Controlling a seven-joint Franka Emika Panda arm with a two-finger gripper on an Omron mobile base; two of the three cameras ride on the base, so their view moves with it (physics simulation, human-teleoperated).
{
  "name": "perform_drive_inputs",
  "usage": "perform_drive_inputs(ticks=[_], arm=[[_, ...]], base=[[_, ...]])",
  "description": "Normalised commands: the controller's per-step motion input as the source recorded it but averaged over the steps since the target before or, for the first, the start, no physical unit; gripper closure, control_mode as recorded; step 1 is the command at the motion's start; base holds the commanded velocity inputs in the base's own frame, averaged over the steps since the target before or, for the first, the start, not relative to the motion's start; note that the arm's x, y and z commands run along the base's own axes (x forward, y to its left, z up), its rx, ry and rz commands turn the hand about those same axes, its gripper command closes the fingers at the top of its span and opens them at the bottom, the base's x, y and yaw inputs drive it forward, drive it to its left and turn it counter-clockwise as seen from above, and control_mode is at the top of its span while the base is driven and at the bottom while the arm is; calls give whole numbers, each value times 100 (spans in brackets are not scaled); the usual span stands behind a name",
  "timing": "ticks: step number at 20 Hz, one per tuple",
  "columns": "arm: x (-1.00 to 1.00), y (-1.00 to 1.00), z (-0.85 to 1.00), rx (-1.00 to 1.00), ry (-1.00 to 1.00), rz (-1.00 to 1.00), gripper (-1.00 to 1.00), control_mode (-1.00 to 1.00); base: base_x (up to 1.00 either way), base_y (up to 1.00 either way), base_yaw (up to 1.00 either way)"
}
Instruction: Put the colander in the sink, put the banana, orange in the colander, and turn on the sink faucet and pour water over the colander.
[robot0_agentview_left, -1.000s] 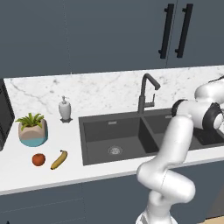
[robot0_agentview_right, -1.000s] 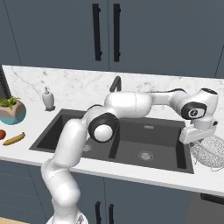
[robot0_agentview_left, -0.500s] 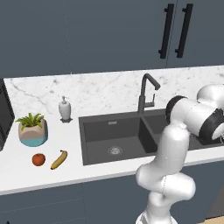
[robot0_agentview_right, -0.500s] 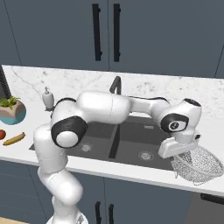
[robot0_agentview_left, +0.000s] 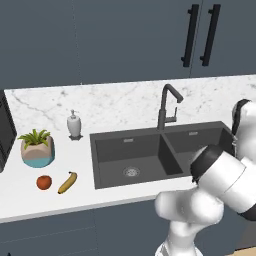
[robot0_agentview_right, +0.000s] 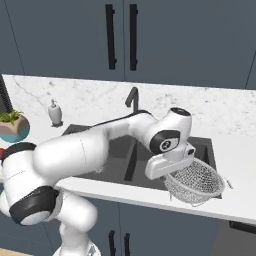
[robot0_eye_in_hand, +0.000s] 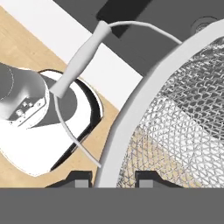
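Colander: the round silvery-white perforated metal colander hangs in the air at the front right of the sink, tilted, above the counter's front edge and the smaller basin. It is off every surface, so it looks mid-carry toward a basin.
Gripper: the two-finger gripper has its dark fingertips one on each side of the colander's rim, pinching the rim wall between them. A rim grip suits a thin-walled bowl that is too wide to span.
Sink: the dark grey double-basin sink holds nothing in either basin; the larger left one, with its round steel drain, lies nearer the fruit.
Faucet: the tall dark grey gooseneck faucet stands behind the divider between the basins, with no water visible.
Fruit: the small curved yellow banana and the reddish-orange round fruit lie just beside each other on the white marble counter, well left of the sink and in front of the potted plant.
Step, as judged: setting down the colander comes first; fruit and water wait on that.
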Motion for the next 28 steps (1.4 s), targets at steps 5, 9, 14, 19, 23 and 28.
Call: perform_drive_inputs(ticks=[5, 9, 14, 19, 23, 28], arm=[[0, 100, 41, -3, -7, 5, 100, -100], [0, 100, 29, -1, 0, 5, 100, -100], [0, 100, 30, 0, 0, 5, 100, -100], [2, 100, 28, 0, 0, 6, 100, -100], [11, 100, 17, -1, -1, 6, 100, -100], [18, 100, 10, 0, 0, 6, 100, -100]], base=[[0, 0, 0], [0, 0, 0], [0, 0, 0], [0, 0, 0], [0, 0, 0], [0, 0, 0]])
